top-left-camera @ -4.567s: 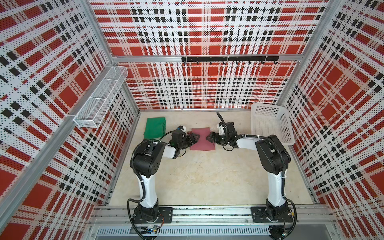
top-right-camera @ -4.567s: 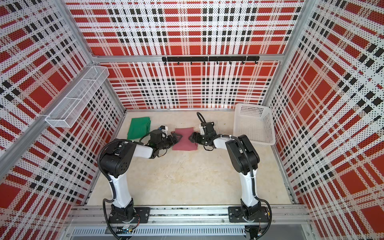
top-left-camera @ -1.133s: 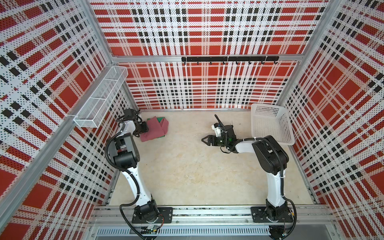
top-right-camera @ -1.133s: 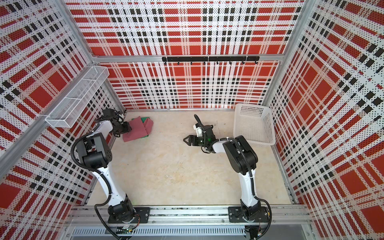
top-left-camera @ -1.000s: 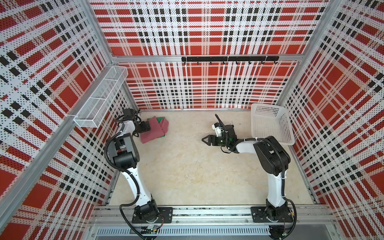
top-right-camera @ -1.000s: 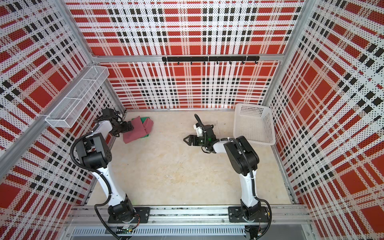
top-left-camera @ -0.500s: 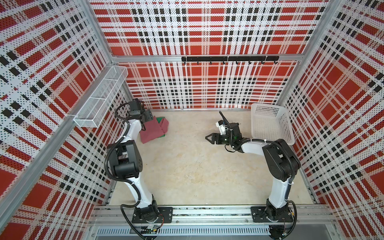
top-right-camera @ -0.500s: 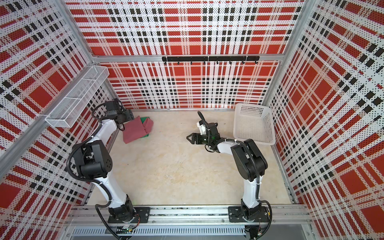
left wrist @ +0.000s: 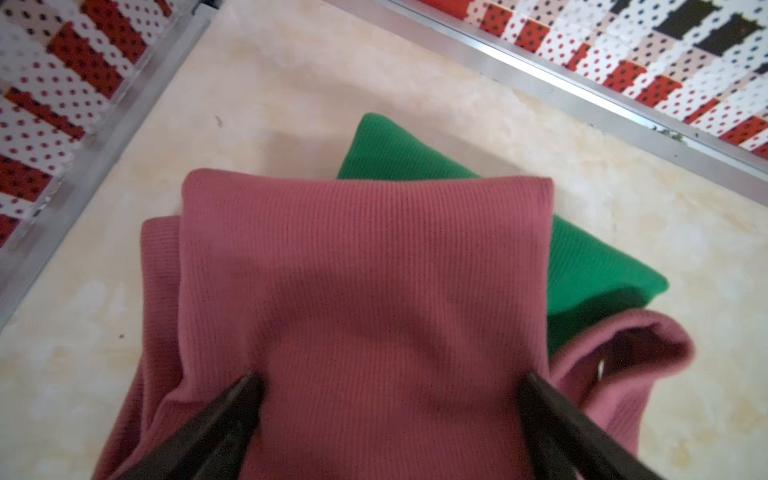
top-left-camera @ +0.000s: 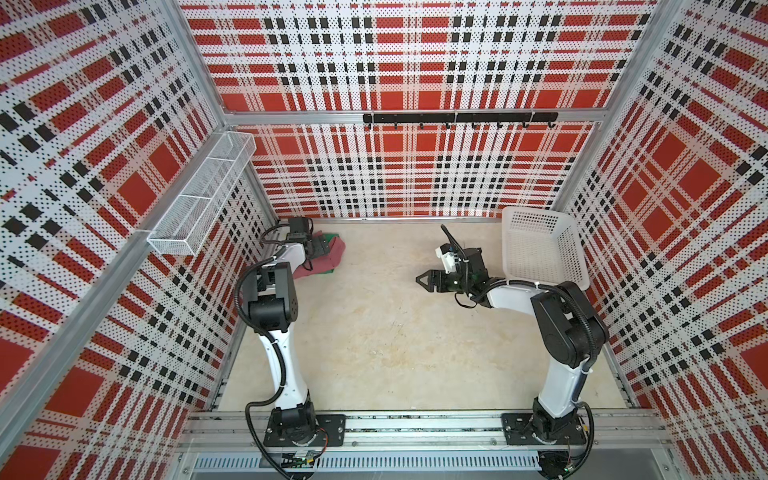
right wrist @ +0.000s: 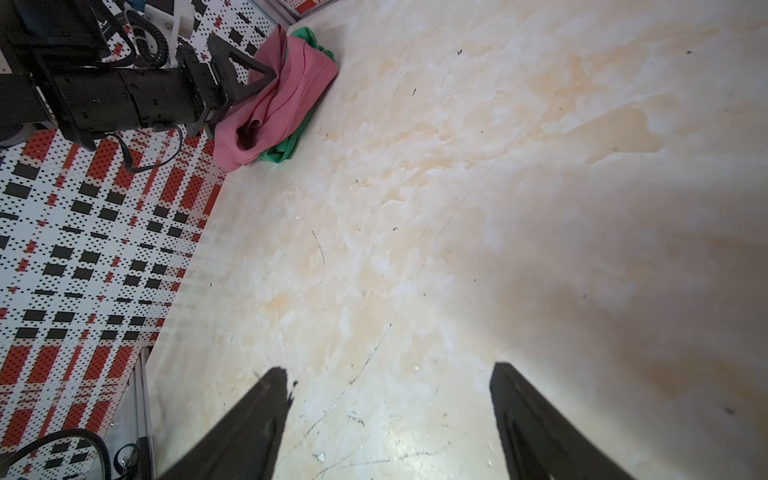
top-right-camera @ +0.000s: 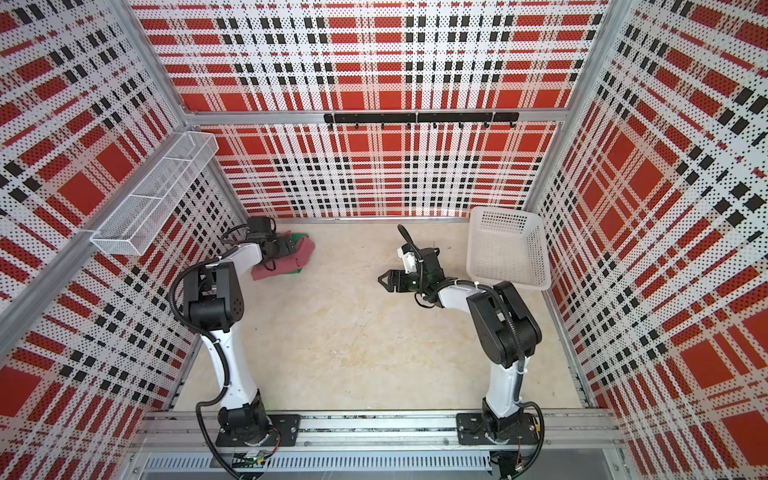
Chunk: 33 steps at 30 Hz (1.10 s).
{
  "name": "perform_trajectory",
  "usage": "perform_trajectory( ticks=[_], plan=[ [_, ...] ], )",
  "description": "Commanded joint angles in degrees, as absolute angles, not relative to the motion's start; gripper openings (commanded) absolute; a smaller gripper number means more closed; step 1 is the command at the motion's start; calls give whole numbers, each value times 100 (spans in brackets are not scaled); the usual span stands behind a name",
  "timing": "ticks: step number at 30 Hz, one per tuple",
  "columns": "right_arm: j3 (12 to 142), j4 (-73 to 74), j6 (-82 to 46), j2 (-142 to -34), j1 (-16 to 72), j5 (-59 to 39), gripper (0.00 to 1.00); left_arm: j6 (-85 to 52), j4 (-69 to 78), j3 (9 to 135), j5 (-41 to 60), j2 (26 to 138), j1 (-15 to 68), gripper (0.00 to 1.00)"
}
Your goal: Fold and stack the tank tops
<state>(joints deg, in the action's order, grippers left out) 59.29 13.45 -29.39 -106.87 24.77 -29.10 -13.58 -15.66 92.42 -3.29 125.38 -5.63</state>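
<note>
My left gripper splayed over rose-pink ribbed tank top, stacked on bright green ribbed tank top; right gripper splayed too; both tops outside white perforated plastic basket.

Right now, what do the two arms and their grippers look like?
Both the left arm and right arm have white links, bulky black joint housings and black ribbed cable hoses looping alongside. The left gripper and right gripper each carry two black, wedge-shaped fingers. A white bracket sits on the right wrist.

Bare tabletop mid-cell; tank tops at far left, basket far right
</note>
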Motion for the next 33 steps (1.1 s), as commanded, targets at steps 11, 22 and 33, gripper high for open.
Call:
perform_trajectory(
  ticks=[11, 22, 33],
  plan=[
    [5272, 361, -1180, -8696, 2276, -84, 100, -512, -939, 8383, -2041, 10592, 32, 98],
    [2712, 2445, -651, -7686, 1261, 2355, 100, -922, 2056, 3708, -2911, 7516, 536, 98],
    [1962, 5430, -30, -8297, 1046, 2546, 100, -460, 4373, 2717, -2822, 8628, 740, 98]
  ],
)
